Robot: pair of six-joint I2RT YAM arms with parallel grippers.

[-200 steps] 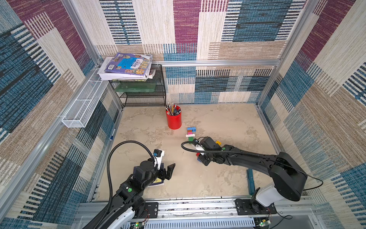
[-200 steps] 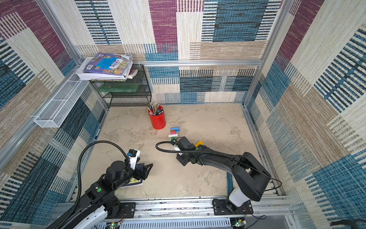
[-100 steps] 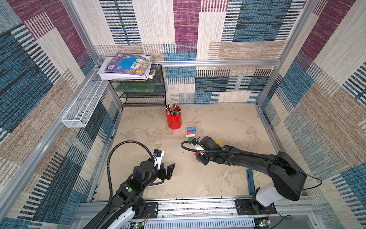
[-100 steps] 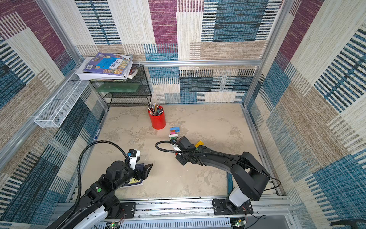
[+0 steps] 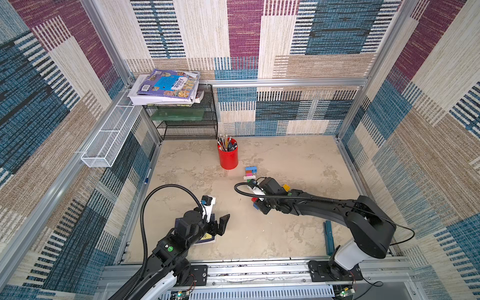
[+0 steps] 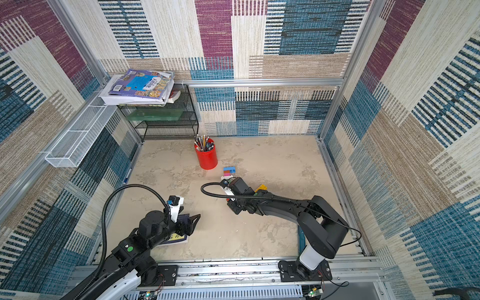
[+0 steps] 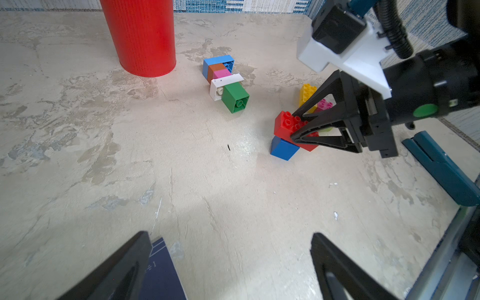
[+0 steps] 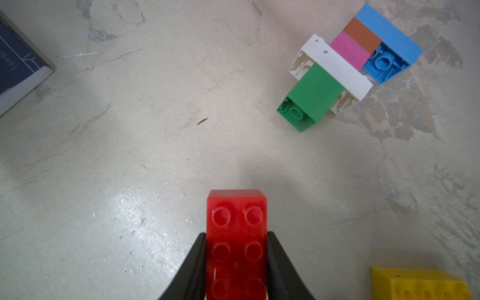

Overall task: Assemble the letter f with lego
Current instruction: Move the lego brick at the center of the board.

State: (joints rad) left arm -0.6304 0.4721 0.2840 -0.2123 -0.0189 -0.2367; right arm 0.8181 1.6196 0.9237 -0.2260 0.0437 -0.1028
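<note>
- A small shift since a second ago: the right arm has moved a little to the left over the middle of the tabletop point(image 5: 298, 161), and the left arm sits where it was.
- Up close, the right end effector point(image 8: 236, 235) is pinching the red brick point(image 8: 236, 207) across its narrow sides. The studs face the wrist camera and the free end pokes out past the fingertips.
- From the left wrist view, that red brick hangs tilted, its low edge touching a blue brick point(image 7: 283, 149) that is held up off the tabletop with it. The two look clicked together.
- Clock set on the top views, 12 toward the back wall: the joined stack point(image 5: 250, 174) lies on its side at 4 o'clock from the red pencil cup point(image 5: 228, 158), near it. It runs blue, brown, pink, white, green, with the white piece sticking out crosswise.
- The right end effector sits at 6 o'clock from that stack, near but apart.
- A yellow brick point(image 5: 285, 187) shows at 2 o'clock from it, partly behind the arm, and a loose pink brick point(image 7: 323, 105) is just beside the yellow one.
- The left end effector point(image 7: 230, 235) is spread wide with nothing between its fingers. It sits at 8 o'clock from the right one, well apart, over a dark blue booklet point(image 5: 207, 237).
- A teal tool point(image 5: 328, 237) lies flat at 4 o'clock on the tabletop, near the right arm's base.
</note>
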